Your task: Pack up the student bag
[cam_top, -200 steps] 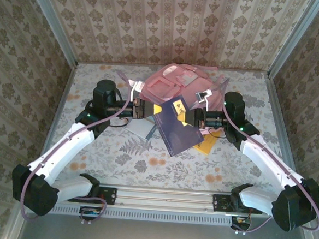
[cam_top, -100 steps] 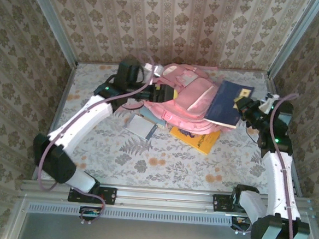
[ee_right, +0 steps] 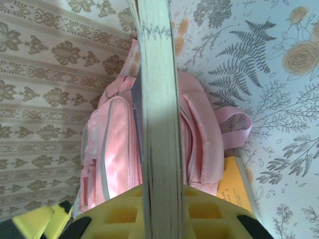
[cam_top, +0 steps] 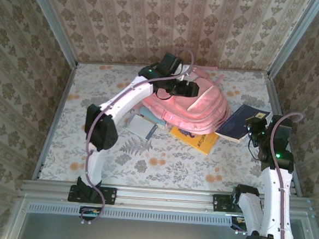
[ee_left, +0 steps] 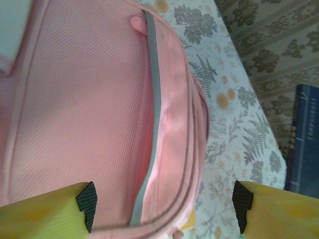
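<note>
We've backed R claw [cam_top: 256, 126], clamped on book [cam_top: 240, 121], to 3 o'clock of bag [cam_top: 198, 108]; L claw [cam_top: 186, 88], wide open, empty, now over it; book's unpacked.

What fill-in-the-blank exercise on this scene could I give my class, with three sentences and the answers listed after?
1. The book on which the right claw is shut is dark ______.
2. The left claw, above the student bag, has its jaws ______.
3. The yellow book lies flat on the table with one end under the ______.

Missing words: blue; open; bag.
</note>
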You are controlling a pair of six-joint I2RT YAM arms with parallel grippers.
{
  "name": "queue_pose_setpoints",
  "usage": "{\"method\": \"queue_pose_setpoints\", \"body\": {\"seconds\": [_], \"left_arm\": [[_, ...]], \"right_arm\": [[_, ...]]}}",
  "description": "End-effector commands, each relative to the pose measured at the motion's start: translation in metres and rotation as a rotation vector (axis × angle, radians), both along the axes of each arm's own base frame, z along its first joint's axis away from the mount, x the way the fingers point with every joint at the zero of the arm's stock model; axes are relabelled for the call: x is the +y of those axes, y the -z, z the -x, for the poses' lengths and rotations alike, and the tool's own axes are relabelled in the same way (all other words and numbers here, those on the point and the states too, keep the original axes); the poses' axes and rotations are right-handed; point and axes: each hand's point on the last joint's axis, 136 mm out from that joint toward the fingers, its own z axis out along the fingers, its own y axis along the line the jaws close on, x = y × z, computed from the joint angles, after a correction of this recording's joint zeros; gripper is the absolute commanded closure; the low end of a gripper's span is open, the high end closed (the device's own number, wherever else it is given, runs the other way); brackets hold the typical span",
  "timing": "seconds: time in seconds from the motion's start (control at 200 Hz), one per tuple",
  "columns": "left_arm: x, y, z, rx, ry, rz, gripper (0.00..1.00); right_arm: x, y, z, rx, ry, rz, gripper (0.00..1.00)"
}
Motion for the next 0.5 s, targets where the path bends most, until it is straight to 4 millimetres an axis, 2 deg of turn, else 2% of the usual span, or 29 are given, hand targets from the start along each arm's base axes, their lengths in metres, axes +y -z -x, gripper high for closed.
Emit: {"method": "queue_pose_setpoints", "body": {"seconds": [0.0, 0.155, 0.325, 0.495], "left_arm": [[-0.005, 0.016, -0.006, 0.011, 0.022, -0.047, 0.26], [-0.029, 0.031, -0.011, 0.061, 0.063, 0.003, 0.29], [-0.057, 0.040, 0.005, 0.129, 0.146, 0.093, 0.35], [-0.072, 0.044, 0.019, 0.120, 0.194, 0.104, 0.41]], "right_arm": [[-0.002, 0.008, 0.004, 0.010, 0.005, 0.020, 1.00], [0.003, 0.007, 0.000, -0.021, -0.023, 0.007, 1.00], [0.006, 0.013, -0.005, -0.021, -0.046, 0.001, 1.00], [0.012, 0.029, -0.012, -0.010, -0.079, -0.046, 1.00]]}}
